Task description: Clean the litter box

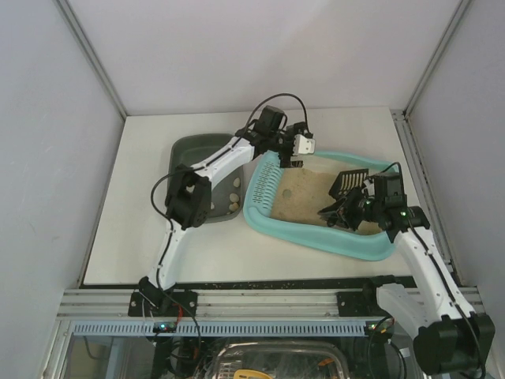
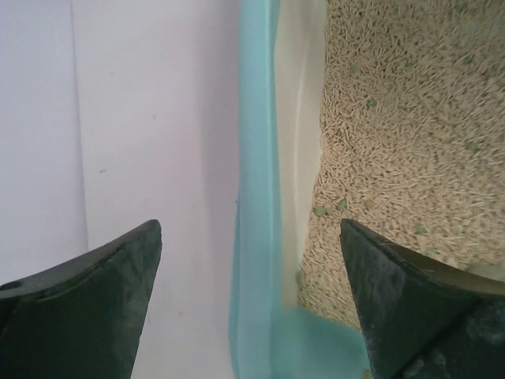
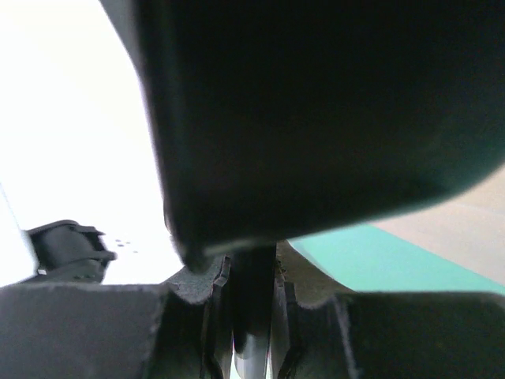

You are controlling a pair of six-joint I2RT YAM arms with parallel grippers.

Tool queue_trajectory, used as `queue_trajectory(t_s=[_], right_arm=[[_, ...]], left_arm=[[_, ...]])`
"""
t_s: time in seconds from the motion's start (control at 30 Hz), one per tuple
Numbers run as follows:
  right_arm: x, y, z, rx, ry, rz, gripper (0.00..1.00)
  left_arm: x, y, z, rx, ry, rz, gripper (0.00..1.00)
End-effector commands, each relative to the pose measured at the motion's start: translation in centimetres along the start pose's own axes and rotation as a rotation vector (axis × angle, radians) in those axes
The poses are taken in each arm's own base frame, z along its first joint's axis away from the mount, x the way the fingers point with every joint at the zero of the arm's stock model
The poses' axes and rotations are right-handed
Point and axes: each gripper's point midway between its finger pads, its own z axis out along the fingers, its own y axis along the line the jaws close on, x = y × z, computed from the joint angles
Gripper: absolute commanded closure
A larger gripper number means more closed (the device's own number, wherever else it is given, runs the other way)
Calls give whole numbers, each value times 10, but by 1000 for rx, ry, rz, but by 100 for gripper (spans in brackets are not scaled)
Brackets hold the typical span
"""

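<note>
Right tool (image 1: pixel 338 212) sits over the litter box's (image 1: pixel 316 237) near-right part, its fingers (image 3: pixel 79 332) pressed together on the thin handle of a black slotted scoop (image 1: pixel 351 183). From the right wrist, the scoop's dark body (image 3: pixel 316 118) fills most of the view, with a strip of turquoise box (image 3: pixel 371 253) beyond it. The box itself lies on the white desk (image 1: pixel 142 174), right of centre, holding beige litter (image 1: pixel 304 193), its slotted end turned to the left. Just left of that end sits a dark grey tray (image 1: pixel 189 146) with a few pale lumps (image 1: pixel 233 201) in it. Farthest back, the left tool (image 1: pixel 298 146) hangs above the box's far rim near the slotted end, fingers (image 2: pixel 79 308) spread well apart and gripping nothing. Between them runs the turquoise rim (image 2: pixel 256 158), with litter (image 2: pixel 394 118) on one side and bare desk (image 2: pixel 142 118) on the other.
</note>
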Motion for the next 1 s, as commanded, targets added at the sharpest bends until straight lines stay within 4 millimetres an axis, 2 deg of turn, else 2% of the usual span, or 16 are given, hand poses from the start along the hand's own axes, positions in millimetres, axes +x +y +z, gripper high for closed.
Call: queue_trajectory(t_s=[0.0,0.13,0.27,0.33,0.47,0.63,0.7,0.8,0.97], right_arm=[[3,52,-3,-160,160,211,100],[5,69,-7,-98,250,309,100],[0,90,-15,-68,302,364,100],[3,95,-13,-41,383,456,100],[18,101,-7,35,549,627,100],[18,114,-5,143,544,759,100],[18,107,-3,210,508,855,100],[9,113,9,205,439,962,100],[22,128,42,219,508,1029,100]], left_arm=[[-88,56,-73,-230,-131,43,0],[-94,67,-108,-325,-101,-93,0],[-82,90,-155,-471,-104,-292,0],[-78,103,-185,-559,-149,-384,0],[-53,135,-264,-856,-246,-527,0],[-22,146,-332,-1121,-295,-665,0],[-10,146,-347,-1177,-311,-738,0],[8,147,-364,-1243,-355,-810,0],[35,140,-368,-1305,-290,-810,0]])
